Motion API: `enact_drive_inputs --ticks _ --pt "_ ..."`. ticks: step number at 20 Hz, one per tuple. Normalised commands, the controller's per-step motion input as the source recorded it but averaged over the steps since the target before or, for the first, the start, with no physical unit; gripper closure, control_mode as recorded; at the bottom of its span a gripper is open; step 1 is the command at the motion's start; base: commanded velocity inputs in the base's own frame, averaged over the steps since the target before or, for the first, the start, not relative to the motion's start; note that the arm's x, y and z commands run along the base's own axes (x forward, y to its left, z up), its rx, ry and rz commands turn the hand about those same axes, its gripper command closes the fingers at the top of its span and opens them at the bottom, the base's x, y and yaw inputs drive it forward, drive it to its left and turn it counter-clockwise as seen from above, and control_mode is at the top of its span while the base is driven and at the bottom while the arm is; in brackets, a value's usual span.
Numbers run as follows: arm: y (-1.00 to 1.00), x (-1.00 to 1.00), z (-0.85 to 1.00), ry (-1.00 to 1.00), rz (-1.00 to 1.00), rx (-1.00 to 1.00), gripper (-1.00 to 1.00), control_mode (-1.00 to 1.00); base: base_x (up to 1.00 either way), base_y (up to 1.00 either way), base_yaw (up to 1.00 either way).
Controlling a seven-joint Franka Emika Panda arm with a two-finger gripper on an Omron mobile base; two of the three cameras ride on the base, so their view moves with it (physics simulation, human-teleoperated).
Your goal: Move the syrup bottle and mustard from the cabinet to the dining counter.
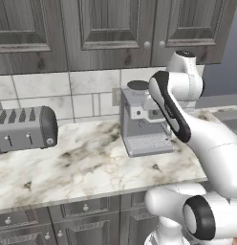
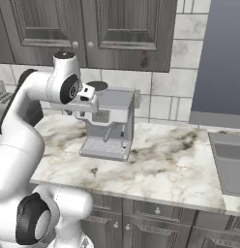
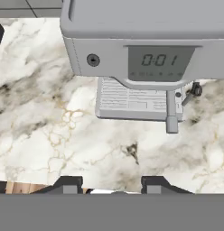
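Dark grey wood-grain cabinet (image 1: pixel 108 28) doors above the far wall are shut, so neither bottle is out, and my pincer (image 3: pixel 107 184) hangs part-spread and empty over the marble counter (image 3: pixel 50 135) near the grey espresso machine (image 3: pixel 145 58).

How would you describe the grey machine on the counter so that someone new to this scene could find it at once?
Start at the marble counter below the closed dark wall cabinet. Against the tiled wall stands a boxy grey espresso machine with a slotted drip tray at its foot. Unlike the long, low toaster further left, it is upright, has a round dark top and shows a small digital display on its front.
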Motion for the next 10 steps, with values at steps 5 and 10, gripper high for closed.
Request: enact_drive_inputs --ticks 5,10 --pt "0.0 -0.36 0.01 -0.11 -0.01 0.0 -1.0 -1.0 0.0 0.0 0.0" --pt "0.0 -0.53 0.27 -0.27 -0.07 0.0 -1.0 -1.0 0.0 0.0 0.0"
